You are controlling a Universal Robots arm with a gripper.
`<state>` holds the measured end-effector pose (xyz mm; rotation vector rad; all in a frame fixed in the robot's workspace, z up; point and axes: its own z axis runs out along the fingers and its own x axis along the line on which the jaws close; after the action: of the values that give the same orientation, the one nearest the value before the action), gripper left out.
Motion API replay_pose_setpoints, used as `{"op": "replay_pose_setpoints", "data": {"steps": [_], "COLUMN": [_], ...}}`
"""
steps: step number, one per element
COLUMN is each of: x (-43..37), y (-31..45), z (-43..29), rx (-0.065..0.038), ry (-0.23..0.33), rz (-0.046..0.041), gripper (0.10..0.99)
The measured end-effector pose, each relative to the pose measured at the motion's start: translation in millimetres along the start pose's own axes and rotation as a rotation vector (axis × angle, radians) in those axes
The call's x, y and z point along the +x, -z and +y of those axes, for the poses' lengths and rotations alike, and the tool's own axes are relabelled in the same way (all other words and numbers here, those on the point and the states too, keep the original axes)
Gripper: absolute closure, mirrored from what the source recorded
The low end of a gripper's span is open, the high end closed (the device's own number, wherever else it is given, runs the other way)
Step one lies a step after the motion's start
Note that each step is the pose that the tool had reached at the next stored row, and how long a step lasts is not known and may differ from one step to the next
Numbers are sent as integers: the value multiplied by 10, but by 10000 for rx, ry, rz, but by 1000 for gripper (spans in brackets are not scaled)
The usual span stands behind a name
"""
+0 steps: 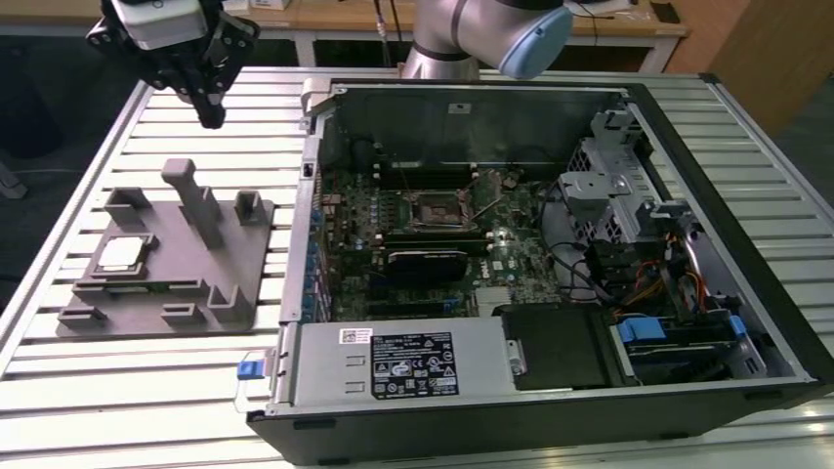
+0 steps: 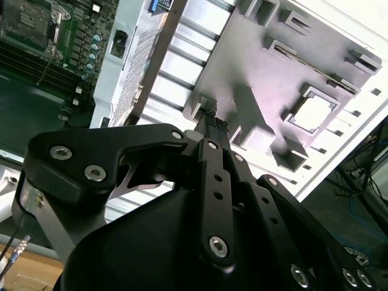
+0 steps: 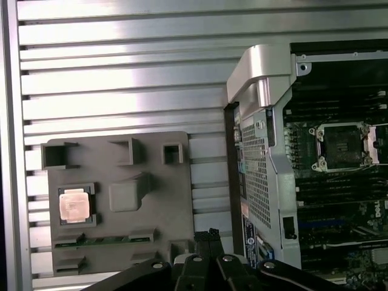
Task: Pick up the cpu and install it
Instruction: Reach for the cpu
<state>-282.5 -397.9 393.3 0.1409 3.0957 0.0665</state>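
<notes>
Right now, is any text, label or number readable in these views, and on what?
No text is legible enough to quote.
Black-and-white label on the power supply: print too small to read.
Small white sticker on the same power supply: too small.
Dark label on the case wall, first wrist view: blurred.
cpu top plate: no markings can be made out.

A shiny metal table (image 1: 131, 391) with long grooves stood over a dark floor (image 1: 46, 88). A wooden desk (image 1: 352, 15) stood behind it.
</notes>
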Motion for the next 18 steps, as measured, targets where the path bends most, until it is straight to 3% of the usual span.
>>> {"op": "replay_pose_setpoints", "data": {"steps": [18], "x": [229], "y": [9], "z": [-21], "rx": [1], "ry": [-38], "rz": [-2], "gripper": [980]}}
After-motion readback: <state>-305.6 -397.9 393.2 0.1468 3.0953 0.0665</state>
